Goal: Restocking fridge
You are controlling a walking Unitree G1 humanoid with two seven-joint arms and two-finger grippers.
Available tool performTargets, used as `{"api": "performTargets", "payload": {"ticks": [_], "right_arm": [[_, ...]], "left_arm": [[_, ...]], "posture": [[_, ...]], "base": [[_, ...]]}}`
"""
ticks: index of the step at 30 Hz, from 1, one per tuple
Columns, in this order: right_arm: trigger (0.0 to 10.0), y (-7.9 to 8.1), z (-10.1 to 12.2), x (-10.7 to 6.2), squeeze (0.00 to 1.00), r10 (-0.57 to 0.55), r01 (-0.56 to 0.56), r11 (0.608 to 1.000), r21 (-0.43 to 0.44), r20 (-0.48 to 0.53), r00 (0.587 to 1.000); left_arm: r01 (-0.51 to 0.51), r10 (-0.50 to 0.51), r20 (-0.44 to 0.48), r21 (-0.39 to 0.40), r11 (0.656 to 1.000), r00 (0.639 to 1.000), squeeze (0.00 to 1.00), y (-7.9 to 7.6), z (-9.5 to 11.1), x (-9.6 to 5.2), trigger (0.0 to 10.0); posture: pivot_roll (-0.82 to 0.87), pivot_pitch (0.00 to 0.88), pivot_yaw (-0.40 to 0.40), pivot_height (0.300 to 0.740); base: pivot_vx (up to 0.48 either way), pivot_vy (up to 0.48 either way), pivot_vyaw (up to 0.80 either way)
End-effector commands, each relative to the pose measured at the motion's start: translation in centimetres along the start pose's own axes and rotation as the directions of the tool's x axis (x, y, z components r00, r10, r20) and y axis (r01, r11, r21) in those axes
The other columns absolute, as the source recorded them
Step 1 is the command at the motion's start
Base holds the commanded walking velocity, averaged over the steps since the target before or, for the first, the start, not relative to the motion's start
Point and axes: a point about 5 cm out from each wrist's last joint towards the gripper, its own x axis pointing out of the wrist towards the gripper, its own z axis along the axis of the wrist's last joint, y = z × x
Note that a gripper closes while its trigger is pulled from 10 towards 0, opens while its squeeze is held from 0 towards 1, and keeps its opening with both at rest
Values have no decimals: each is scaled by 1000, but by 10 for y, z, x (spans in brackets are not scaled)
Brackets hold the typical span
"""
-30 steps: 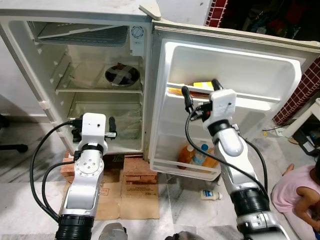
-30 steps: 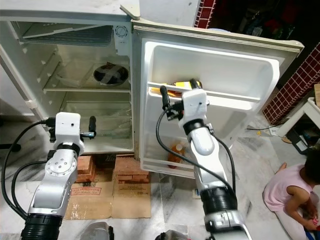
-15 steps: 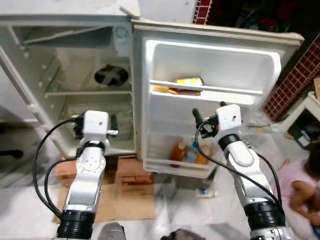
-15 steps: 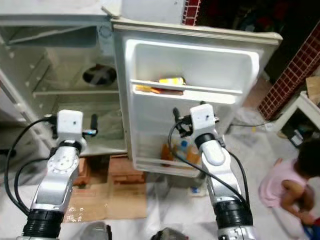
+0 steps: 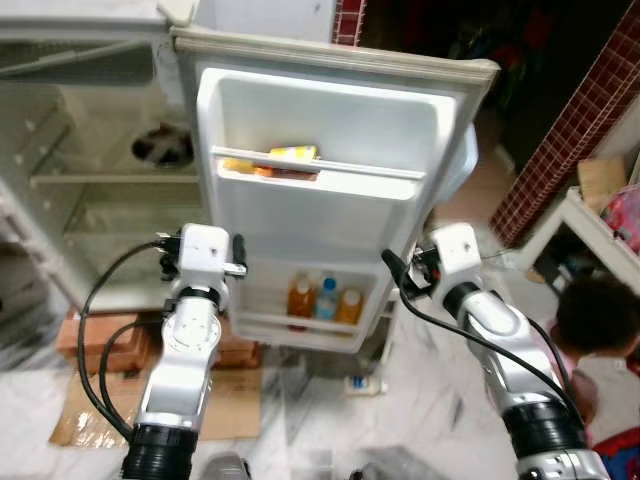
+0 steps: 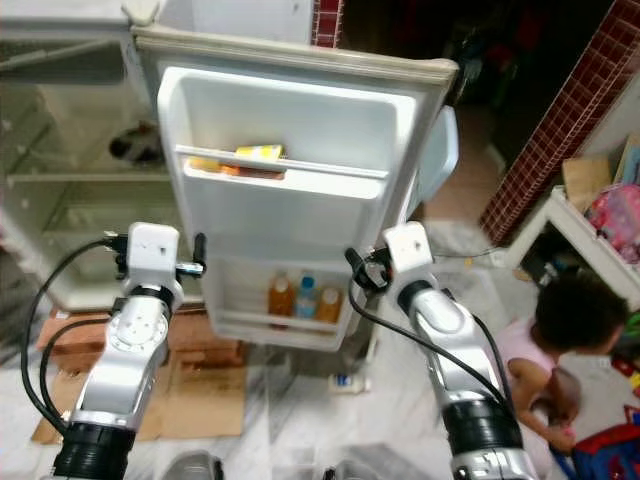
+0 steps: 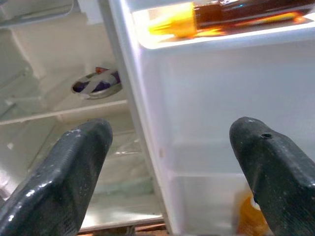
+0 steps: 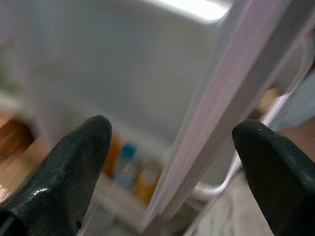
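Note:
The white fridge stands open, its door [image 5: 330,120] swung wide toward me. On the door's upper shelf lies a dark bottle with a yellow cap [image 7: 221,14]. Three bottles [image 5: 324,300], two orange and one blue-capped, stand in the lower door shelf. My left gripper [image 5: 203,258] hangs open and empty in front of the door's hinge side, at lower-shelf height. Beside the door's outer edge [image 8: 221,108], my right gripper [image 5: 406,266] is open too, holding nothing. The fridge's inner shelves hold a foil-covered bowl [image 7: 96,86].
A small white bottle [image 5: 362,383] lies on the floor below the door. The fridge rests on bricks [image 5: 80,335], with cardboard [image 5: 230,415] in front. A person [image 5: 590,320] sits on the floor at the right, near a white table [image 5: 590,225].
The view has swung to the right, so the fridge sits further left. My right gripper has dropped from the upper door shelf to the door's outer edge. The left gripper has shifted sideways.

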Motion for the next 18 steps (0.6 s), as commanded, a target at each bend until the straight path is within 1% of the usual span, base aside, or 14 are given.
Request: {"api": "performTargets", "payload": {"ticks": [1, 2, 3, 4, 7, 8, 9, 11, 13, 14, 15, 16, 18], "right_arm": [[10000, 7, 2, 2, 0, 107, -107, 994, -12, -20, 994], [10000, 7, 0, 2, 0, 131, -132, 991, -28, -39, 991], [10000, 3, -2, 4, 0, 120, -123, 991, -53, -55, 991], [10000, 3, -2, 4, 0, 120, -123, 991, -53, -55, 991], [10000, -17, 2, 15, 0, -51, 45, 996, -80, -62, 997], [10000, -17, 2, 15, 0, -51, 45, 996, -80, -62, 997], [10000, -26, 11, 20, 0, -140, 138, 989, -60, -30, 990], [10000, -28, 15, 22, 0, -161, 160, 986, -45, -18, 987], [10000, -28, 16, 23, 0, -153, 152, 988, -42, -20, 988], [10000, -27, 17, 24, 0, -159, 159, 987, -36, -13, 987], [10000, -27, 17, 24, 0, -159, 159, 987, -36, -13, 987], [10000, -25, 20, 26, 0, -164, 164, 986, -33, 3, 986], [10000, -23, 22, 28, 0, -165, 166, 985, -35, 21, 986]], "left_arm": [[-13, 13, -1, 1, 1000, 1000, 0, 3, 1, 2, 10000], [-16, 16, -4, 4, 1000, 1000, 0, 3, 1, 2, 10000], [-21, 21, -9, 15, 1000, 1000, 0, 4, 0, 2, 10000], [-21, 21, -9, 15, 1000, 1000, 0, 4, 0, 2, 10000], [-42, 42, -25, 19, 999, 999, 0, 7, -2, 2, 10000], [-42, 42, -25, 19, 999, 999, 0, 7, -2, 2, 10000], [-56, 57, -36, 17, 998, 998, 0, 9, -3, 3, 10000], [-64, 65, -42, 18, 998, 997, 0, 11, -4, 3, 10000], [-66, 67, -43, 19, 998, 997, 0, 11, -4, 3, 10000], [-74, 74, -40, 0, 997, 996, 0, 12, -4, 2, 10000], [-74, 74, -40, 0, 997, 996, 0, 12, -4, 2, 10000], [-100, 99, -39, -20, 995, 994, 0, 16, -4, 2, 10000], [-116, 115, -41, -25, 993, 992, 0, 18, -4, 2, 10000]], "posture": [[98, 0, -53, 740], [98, 0, -53, 740], [98, 0, -53, 740], [98, 0, -53, 740], [101, 0, -51, 740], [101, 0, -51, 740], [105, 0, -51, 740], [107, 0, -51, 740], [107, 0, -51, 740], [107, 0, -49, 740], [107, 0, -49, 740], [109, 0, -49, 740], [109, 0, -49, 740]], "base": [[0, -480, 0], [0, -480, 0], [0, -480, 0], [0, -480, 0], [0, -480, 0], [0, -480, 0], [0, -428, 0], [0, -426, 0], [0, -424, 0], [0, 0, 0], [0, 0, 0], [0, 0, 0], [0, 0, 0]]}}
